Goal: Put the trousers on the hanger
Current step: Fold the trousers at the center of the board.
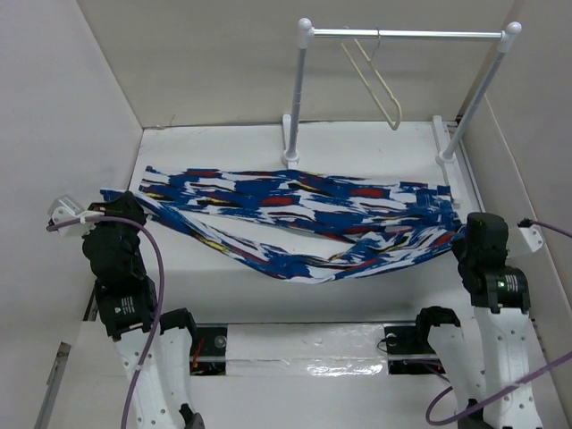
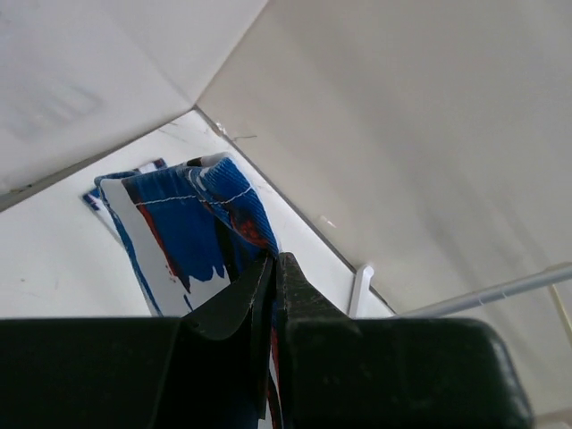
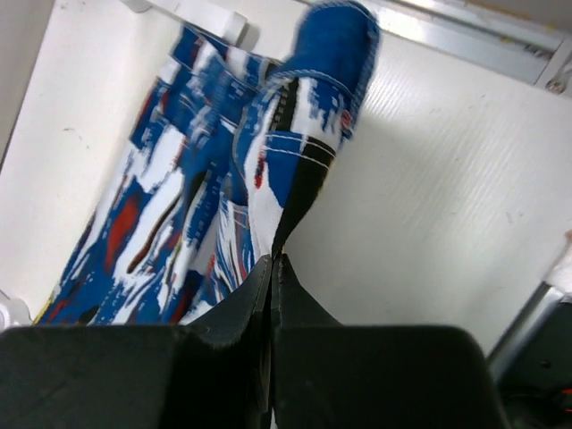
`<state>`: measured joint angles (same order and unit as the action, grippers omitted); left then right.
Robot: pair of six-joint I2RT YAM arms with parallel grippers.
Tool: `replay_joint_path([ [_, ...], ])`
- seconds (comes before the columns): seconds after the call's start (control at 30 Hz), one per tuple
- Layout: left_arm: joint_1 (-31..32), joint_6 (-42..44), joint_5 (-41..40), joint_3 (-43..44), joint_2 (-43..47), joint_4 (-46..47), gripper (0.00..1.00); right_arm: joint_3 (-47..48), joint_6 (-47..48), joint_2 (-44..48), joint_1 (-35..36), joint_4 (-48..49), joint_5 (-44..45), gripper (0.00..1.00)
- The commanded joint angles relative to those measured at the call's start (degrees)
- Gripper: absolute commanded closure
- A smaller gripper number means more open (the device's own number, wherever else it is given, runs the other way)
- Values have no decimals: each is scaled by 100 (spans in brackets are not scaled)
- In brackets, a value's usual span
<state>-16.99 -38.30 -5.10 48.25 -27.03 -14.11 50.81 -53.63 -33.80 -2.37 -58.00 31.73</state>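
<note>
step: you have the trousers [image 1: 295, 214] gripped at both ends and strung between the arms; i judge this to be the carry stage, with nothing on the hanger yet.
left gripper [image 2: 273, 268]: clamped on a fold of cloth near the left edge of the table [image 1: 375, 143].
right gripper [image 3: 271, 268]: pressed together on the other end, near the right edge.
trousers: stretched from the left edge to the right edge, the middle sagging toward the near edge; i cannot tell whether it touches the table.
hanger [image 1: 380, 85]: hooked on the garment rail [image 1: 402, 33] at the far edge, well apart from the cloth.
next move: raise both ends together, carry them to the far edge, and drape the cloth over the hanger's lower bar. go gently, since it looks light and free to swing.
</note>
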Motion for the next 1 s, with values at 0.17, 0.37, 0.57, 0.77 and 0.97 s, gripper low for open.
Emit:
replay_joint_path([
  [0.17,91,201,-588,-113,-250,13,100,869,1890,-300,-79,429,70,100],
  [0.37,91,104,-685,-465,-1118,294,100,878,2330,-1672,-79,1878,-193,100],
  [0.57,-41,-185,-746,-89,-2472,330,100,1431,2603,-2999,-79,2617,-702,100],
  [0.77,267,-213,-1352,658,-3685,436,100,1476,2998,-3509,-79,3549,-914,100],
  [0.97,319,7,-1810,1397,-5057,295,100,1924,3174,-4256,-193,3699,-790,100],
])
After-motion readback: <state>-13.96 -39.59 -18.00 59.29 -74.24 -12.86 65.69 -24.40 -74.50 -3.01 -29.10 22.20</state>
